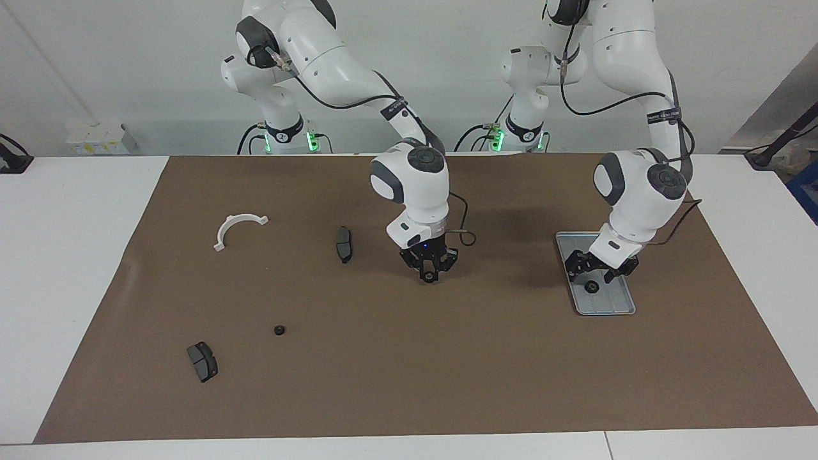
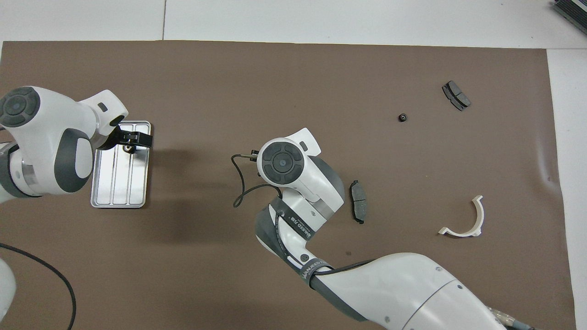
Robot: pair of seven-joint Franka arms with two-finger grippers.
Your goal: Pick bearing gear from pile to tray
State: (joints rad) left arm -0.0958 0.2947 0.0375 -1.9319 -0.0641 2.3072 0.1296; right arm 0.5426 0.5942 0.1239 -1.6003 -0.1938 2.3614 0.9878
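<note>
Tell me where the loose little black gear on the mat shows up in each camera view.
Facing view: the gear lies low in the picture, beside the brake pad.
Overhead view: the gear sits high in the picture.
Shared landmark: that same brake pad, farther from the robots.
</note>
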